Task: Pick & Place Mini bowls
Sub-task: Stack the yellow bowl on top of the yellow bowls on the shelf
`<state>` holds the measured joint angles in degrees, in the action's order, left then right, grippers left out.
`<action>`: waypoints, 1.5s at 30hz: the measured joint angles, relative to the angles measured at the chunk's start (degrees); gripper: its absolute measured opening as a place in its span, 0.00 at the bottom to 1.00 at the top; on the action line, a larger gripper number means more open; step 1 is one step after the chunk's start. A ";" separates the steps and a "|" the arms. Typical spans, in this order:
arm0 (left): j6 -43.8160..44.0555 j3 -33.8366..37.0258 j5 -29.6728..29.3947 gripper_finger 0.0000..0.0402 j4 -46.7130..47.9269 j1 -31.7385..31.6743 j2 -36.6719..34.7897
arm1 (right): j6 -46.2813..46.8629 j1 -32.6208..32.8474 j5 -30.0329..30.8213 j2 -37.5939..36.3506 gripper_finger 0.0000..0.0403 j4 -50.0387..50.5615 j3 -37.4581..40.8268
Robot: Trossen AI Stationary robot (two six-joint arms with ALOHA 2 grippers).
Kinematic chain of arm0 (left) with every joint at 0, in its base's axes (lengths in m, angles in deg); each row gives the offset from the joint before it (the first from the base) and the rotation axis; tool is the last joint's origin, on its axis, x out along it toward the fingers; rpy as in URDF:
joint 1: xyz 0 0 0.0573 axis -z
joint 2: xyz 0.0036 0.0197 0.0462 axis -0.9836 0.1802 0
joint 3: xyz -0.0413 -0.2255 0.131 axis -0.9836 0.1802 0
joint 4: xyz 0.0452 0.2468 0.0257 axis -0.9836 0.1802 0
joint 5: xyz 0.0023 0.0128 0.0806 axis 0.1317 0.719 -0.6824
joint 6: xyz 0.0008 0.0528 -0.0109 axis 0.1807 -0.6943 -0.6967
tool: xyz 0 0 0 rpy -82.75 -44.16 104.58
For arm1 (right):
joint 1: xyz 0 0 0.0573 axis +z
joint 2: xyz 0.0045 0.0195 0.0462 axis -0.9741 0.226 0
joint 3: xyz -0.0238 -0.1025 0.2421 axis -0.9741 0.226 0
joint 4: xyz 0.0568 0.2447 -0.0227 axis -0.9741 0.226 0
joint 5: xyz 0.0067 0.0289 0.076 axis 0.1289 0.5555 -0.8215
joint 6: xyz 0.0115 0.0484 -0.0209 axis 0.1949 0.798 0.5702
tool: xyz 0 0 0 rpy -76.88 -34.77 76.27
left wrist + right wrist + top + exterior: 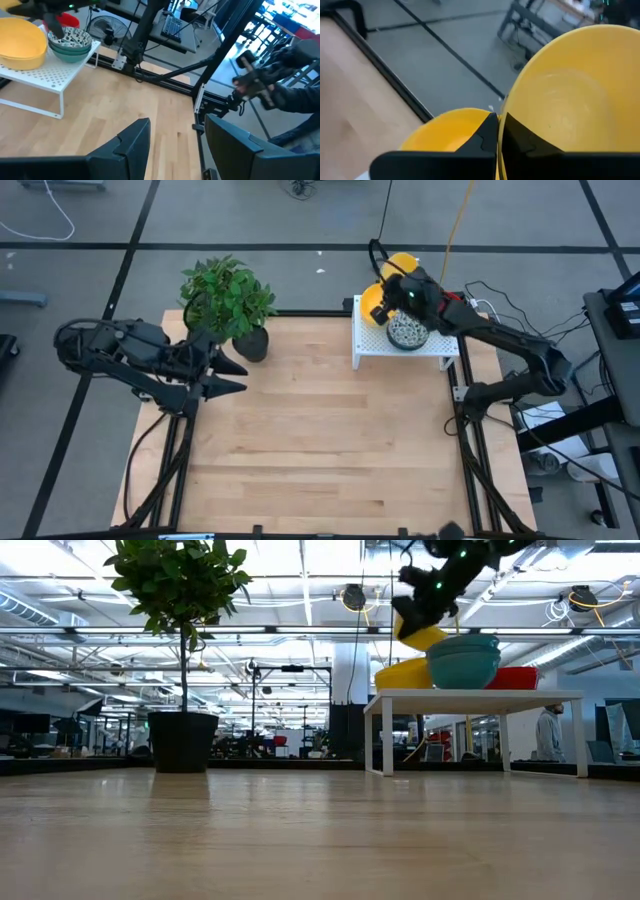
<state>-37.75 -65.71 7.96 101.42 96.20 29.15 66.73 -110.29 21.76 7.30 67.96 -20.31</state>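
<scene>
While aloft over the rack, yellow bowl's rim pinched between right gripper's fingers.

From my seat everything reads bright and evenly lit by the ceiling strip lights at twelve o'clock in the low view, shadows staying faint, the table foreground soft, and the left wrist view smeared toward three o'clock.

Two dark jointed arms with black cabling.
</scene>
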 joint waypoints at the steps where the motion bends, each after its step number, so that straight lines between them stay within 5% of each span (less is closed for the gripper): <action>1: 0.02 0.00 0.01 0.48 0.02 0.00 -0.06 | 0.55 -0.87 0.02 1.30 0.00 0.35 -0.67; 11: -0.01 0.00 0.23 0.48 0.00 -0.02 -0.96 | 2.36 -3.70 -0.09 6.97 0.00 1.23 -2.12; 15: -1.26 0.00 0.40 0.48 0.02 -0.04 -1.26 | 4.31 -2.29 -0.68 6.01 0.00 0.97 -2.12; 21: -1.51 0.00 0.40 0.48 0.02 -0.04 -1.80 | 11.72 -0.29 -9.27 5.95 0.00 3.16 -2.18; 32: -1.66 0.00 0.71 0.48 0.48 -0.04 -2.83 | 15.62 3.01 -9.10 8.78 0.01 4.81 -2.02; 45: -0.60 0.00 0.80 0.48 3.42 -0.04 -3.84 | 13.62 2.72 -5.40 9.16 0.24 3.27 -2.10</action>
<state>-38.35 -65.71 8.77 104.85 96.16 25.32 80.35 -107.57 16.36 16.46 71.23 -22.40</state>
